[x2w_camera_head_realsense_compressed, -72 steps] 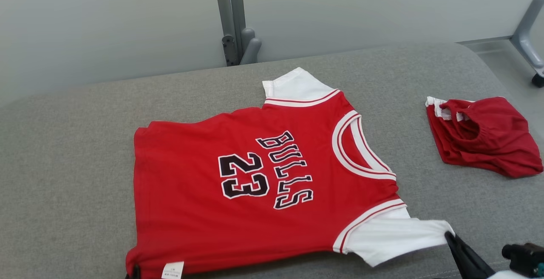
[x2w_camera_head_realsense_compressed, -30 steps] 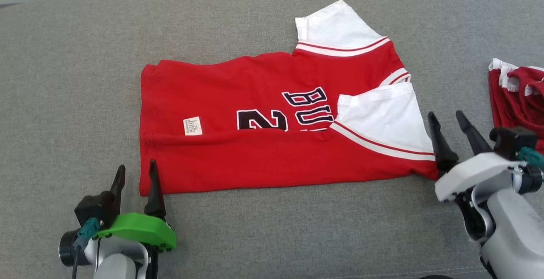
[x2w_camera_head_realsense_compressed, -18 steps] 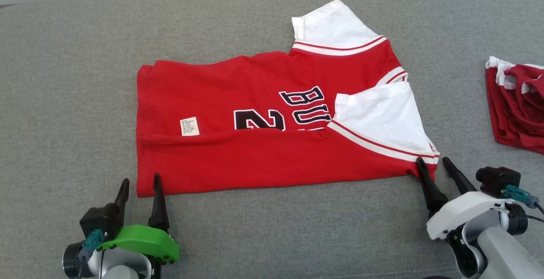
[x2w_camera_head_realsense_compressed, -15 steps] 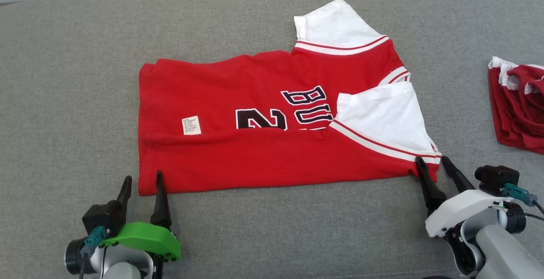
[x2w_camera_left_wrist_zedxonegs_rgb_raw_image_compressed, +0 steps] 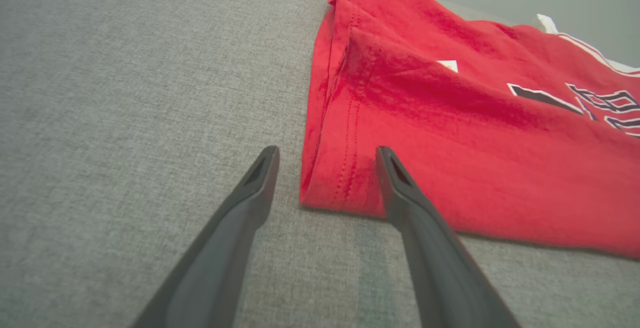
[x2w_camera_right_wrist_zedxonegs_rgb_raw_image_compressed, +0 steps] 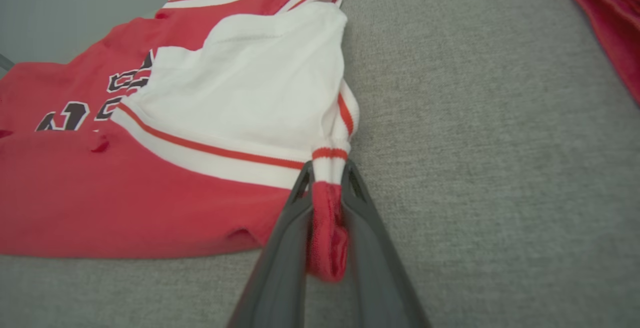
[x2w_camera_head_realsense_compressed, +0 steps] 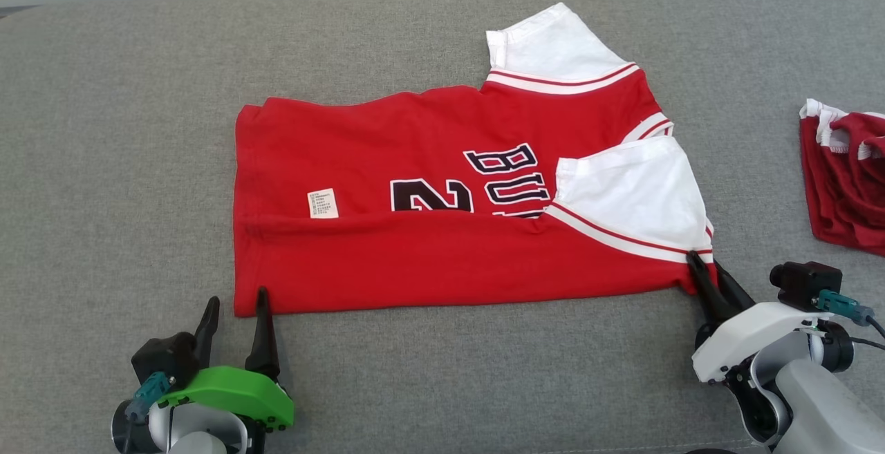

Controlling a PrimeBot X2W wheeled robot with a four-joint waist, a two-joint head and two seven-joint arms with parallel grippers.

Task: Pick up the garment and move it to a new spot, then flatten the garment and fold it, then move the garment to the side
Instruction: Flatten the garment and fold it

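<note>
Red jersey (x2w_camera_head_realsense_compressed: 442, 260) lies flat in the middle of the grey padded top (x2w_camera_head_realsense_compressed: 124, 129). Its near long side is folded up over itself, so a straight fold runs along the side closest to the robot. White label (x2w_camera_head_realsense_compressed: 323, 203) shows; the lettering is half covered. Far sleeve (x2w_camera_head_realsense_compressed: 553, 43) points at the back edge; near sleeve (x2w_camera_head_realsense_compressed: 632, 191) lies on top.

Right gripper (x2w_camera_head_realsense_compressed: 702, 264): narrow, pinched on the jersey's near right corner, hem bunched between its fingers.

Left gripper (x2w_camera_head_realsense_compressed: 238, 296): spread wide, low at the near left corner, straddling the hem; contact unclear.

Room: broad bare grey to the left, a strip along the near side and more behind. On the right, a crumpled red garment (x2w_camera_head_realsense_compressed: 843, 177) sits at the edge, well apart.
</note>
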